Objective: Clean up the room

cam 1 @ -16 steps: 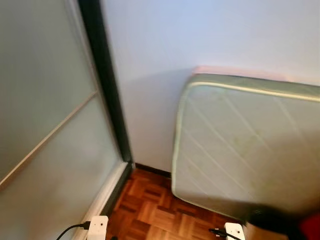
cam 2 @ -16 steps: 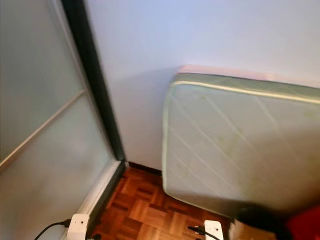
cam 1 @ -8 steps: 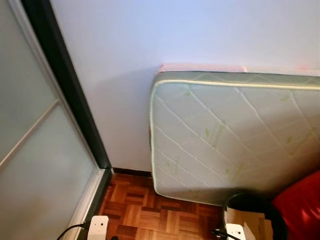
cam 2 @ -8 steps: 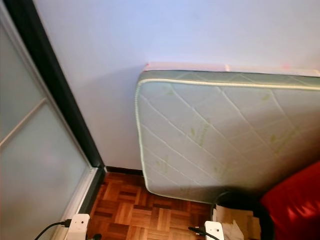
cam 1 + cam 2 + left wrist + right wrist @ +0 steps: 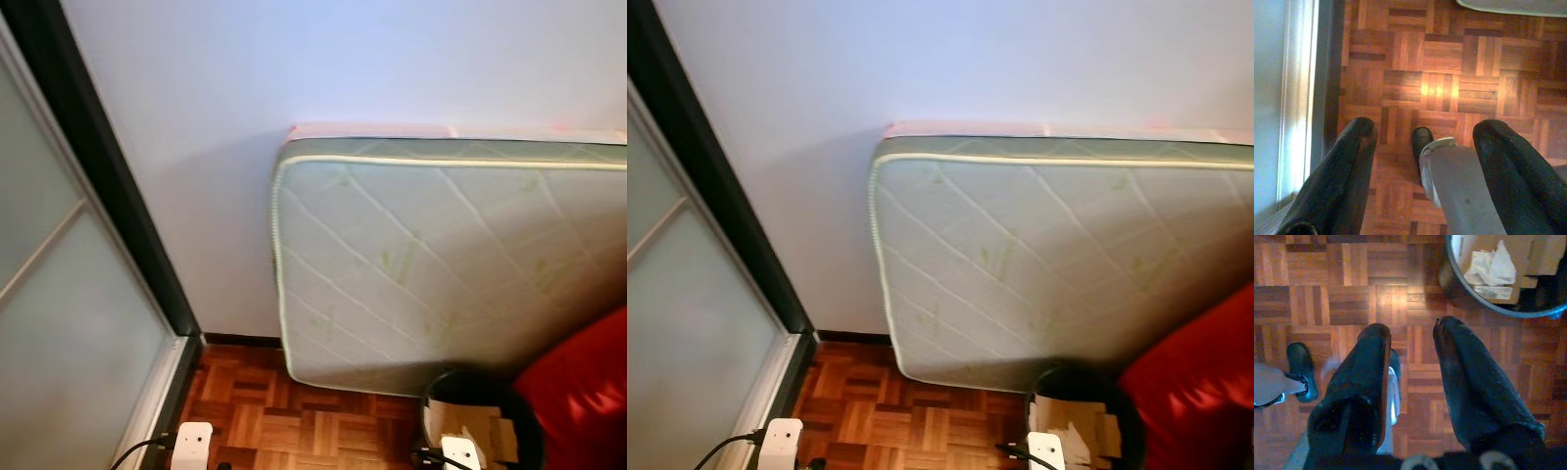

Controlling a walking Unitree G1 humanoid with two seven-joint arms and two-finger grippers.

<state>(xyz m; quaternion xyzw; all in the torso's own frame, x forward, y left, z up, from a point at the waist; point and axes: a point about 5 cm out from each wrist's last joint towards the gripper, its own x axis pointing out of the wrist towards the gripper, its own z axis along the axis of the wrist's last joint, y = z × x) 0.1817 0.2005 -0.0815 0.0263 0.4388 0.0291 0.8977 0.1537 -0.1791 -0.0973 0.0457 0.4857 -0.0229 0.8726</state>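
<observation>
My left gripper (image 5: pixel 1420 137) hangs low over the parquet floor (image 5: pixel 1440 63), its two black fingers (image 5: pixel 1347 166) spread wide with nothing between them; one of my own feet (image 5: pixel 1421 139) stands on the wood below. My right gripper (image 5: pixel 1413 340) hangs over the same floor, its fingers (image 5: pixel 1469 372) parted by a narrower gap and grasping nothing. Just beyond its fingertips is a round black bin (image 5: pixel 1449 279) holding flattened cardboard (image 5: pixel 1518 254) and a crumpled white paper (image 5: pixel 1491 267).

From my head, at the near edge, I see two white blocks with black cables, one to the left (image 5: pixel 192 446) and one to the right (image 5: pixel 458 453). The right one sits in front of the bin (image 5: pixel 480 416), which stands on the parquet at the near right. Touching the bin's right side is something large, red and soft-looking (image 5: pixel 578 392); I cannot tell what it is.

Behind the bin and the red thing, a pale quilted mattress (image 5: pixel 431 264) with a green leaf print stands on its long edge, leaning against the far white wall (image 5: pixel 323 69). A pink strip (image 5: pixel 372 130) shows along its top edge against the wall.

On the left, a frosted glass sliding door (image 5: pixel 69 323) in a dark frame (image 5: pixel 108 186) runs from near to far and meets the wall at the corner.
</observation>
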